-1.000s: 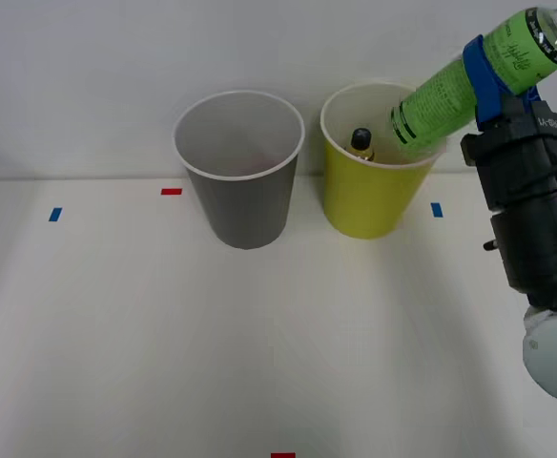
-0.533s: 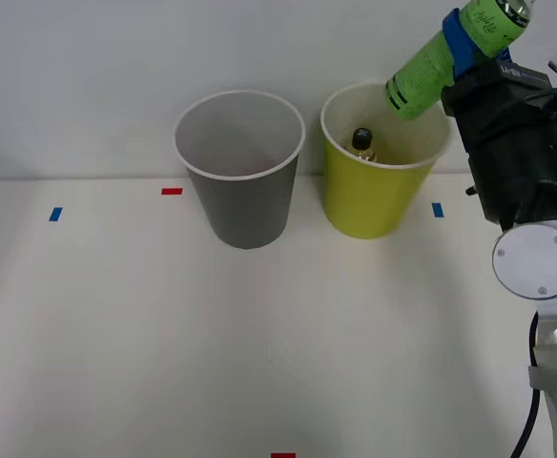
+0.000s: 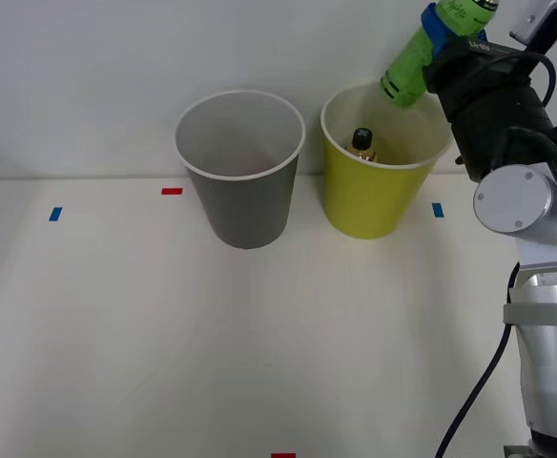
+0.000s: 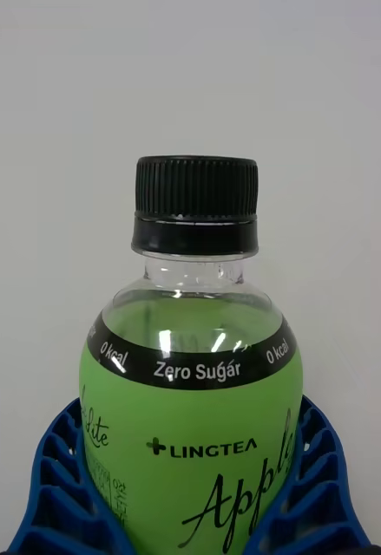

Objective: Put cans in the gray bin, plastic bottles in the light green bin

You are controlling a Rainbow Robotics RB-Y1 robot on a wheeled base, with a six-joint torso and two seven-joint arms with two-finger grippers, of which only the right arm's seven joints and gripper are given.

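The white bench carries 2 tall tapered cup-shaped bins standing side by side near its far edge. The dark gray bin with a white rim is upright and looks empty. At its 3 o'clock, close but not touching, stands the lime yellow-green bin with a pale rim, and inside it, toward the 9 o'clock side of the mouth, shows 1 small bottle with a black screw cap.

The right arm's dark wrist housing comes in at the lime bin's 2 o'clock. Its hand, with blue ribbed fingers, is clamped on a clear plastic bottle with a bright green label and black cap, gripping it around the labelled middle. From the front the bottle is tilted, its lower end hanging above the lime bin's rim at about 1 o'clock, not touching it, the rest slanting up and away toward 2 o'clock.

My worry is the release. The bottle's low end sits over the rim rather than over the middle of the mouth, so letting go from here could drop it onto the edge, from which it might bounce off onto the bench or tip the light bin. It could also land on the bottle already inside. A lower, more central drop looks safer to me.
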